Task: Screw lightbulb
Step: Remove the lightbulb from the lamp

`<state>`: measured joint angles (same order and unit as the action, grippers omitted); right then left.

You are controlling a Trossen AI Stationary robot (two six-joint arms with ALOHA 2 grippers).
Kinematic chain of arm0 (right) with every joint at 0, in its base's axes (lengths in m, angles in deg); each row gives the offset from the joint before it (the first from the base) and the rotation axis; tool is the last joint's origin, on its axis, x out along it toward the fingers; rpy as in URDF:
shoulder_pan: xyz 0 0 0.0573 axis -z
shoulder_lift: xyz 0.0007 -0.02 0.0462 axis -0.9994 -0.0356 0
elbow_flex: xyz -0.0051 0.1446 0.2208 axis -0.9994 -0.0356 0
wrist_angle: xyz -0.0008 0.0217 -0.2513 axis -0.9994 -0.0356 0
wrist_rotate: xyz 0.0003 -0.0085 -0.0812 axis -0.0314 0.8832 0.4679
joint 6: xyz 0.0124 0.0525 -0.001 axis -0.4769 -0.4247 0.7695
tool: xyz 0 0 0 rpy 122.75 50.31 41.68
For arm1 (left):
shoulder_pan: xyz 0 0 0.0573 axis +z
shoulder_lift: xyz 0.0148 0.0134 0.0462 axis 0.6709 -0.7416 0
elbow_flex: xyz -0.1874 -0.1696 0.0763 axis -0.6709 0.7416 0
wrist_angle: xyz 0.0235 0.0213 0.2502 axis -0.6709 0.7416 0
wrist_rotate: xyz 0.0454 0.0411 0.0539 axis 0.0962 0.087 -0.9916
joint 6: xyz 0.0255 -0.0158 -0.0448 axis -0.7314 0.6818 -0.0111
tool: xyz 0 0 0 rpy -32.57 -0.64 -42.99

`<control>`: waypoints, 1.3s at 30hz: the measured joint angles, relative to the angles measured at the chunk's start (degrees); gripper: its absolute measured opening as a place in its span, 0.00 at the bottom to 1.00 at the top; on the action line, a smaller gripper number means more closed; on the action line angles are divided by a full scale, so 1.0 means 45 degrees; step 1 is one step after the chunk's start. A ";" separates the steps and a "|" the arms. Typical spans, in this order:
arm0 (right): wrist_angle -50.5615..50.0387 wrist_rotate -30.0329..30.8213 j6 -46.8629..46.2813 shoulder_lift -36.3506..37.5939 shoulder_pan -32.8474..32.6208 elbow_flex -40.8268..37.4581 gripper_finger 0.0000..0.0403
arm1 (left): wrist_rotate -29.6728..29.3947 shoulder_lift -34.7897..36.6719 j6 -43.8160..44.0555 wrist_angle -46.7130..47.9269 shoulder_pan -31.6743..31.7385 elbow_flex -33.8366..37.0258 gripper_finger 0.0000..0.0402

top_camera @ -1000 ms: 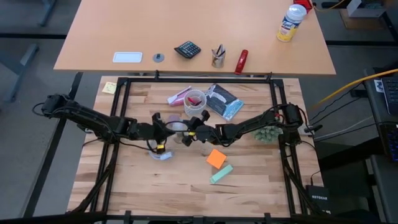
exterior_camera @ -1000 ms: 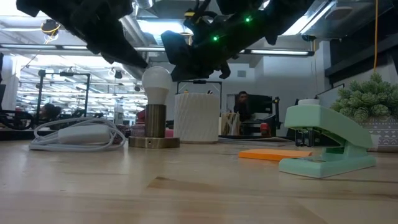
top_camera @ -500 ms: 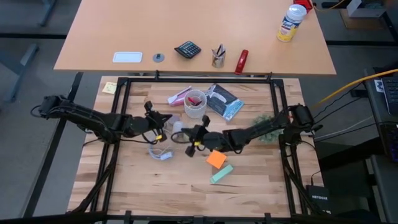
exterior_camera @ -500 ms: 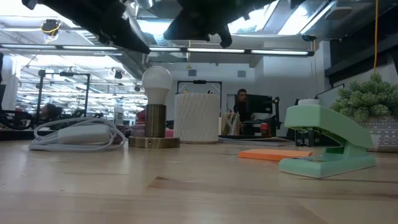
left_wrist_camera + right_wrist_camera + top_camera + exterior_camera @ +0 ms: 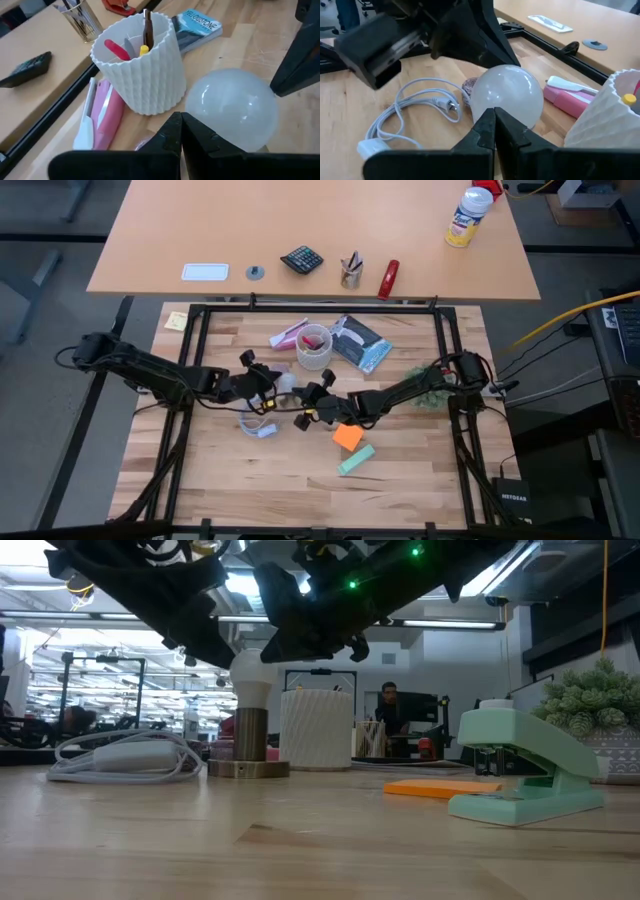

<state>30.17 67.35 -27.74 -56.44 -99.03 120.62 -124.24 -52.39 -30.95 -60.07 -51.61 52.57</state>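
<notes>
The white lightbulb (image 5: 250, 680) stands upright in a brass socket (image 5: 250, 732) on a round base (image 5: 247, 769) mid-table; it also shows in the high view (image 5: 285, 386). My left gripper (image 5: 264, 388) is shut just left of the bulb, and its own view shows the bulb (image 5: 232, 116) right past the fingertips (image 5: 176, 125). My right gripper (image 5: 312, 402) is shut just right and near of the bulb (image 5: 507, 97). In the low view both dark grippers hang over the bulb's top. My left gripper's shut fingertips (image 5: 176, 125) lie level beside the bulb's round side (image 5: 200, 107), coming from the table's left; I cannot tell whether they touch it. My right gripper's shut fingertips (image 5: 492, 120) stand in front of the bulb's lower side (image 5: 506, 114), coming from the right; I cannot tell whether they touch it.
A white ribbed cup (image 5: 313, 348) with pens stands just behind the bulb. A looped white cord (image 5: 258, 427) lies near-left of it. Orange sticky notes (image 5: 348, 435), a green stapler (image 5: 355, 460), a plant (image 5: 430, 392) and a blue packet (image 5: 358, 343) lie to the right.
Both grippers rose away from the bulb, then came back down over its top. My right gripper has ended a little nearer the table's near edge than before. The bulb has stayed upright in its socket.
</notes>
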 joint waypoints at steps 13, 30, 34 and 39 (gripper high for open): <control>-0.0335 0.0260 -0.0012 0.0011 0.0338 0.0004 0.02 | -0.0204 -0.0213 0.0706 0.0035 -0.0616 -0.0005 0.00; -0.0709 0.1244 -0.0298 -0.0039 0.0596 -0.0006 0.02 | 0.0346 -0.0211 0.1171 0.0444 -0.1627 0.0000 0.00; -0.0686 0.1330 -0.0261 0.0076 0.0486 -0.0006 0.02 | -0.0094 0.0207 0.0993 0.0472 -0.1816 0.0000 0.00; -0.0524 0.1352 0.0123 0.0415 0.0082 -0.0006 0.02 | -0.0706 0.1246 0.0971 0.0496 -0.2032 0.0000 0.00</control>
<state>27.81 73.43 -27.18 -54.58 -98.66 120.59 -127.42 -46.78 -26.58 -57.84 -60.75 52.57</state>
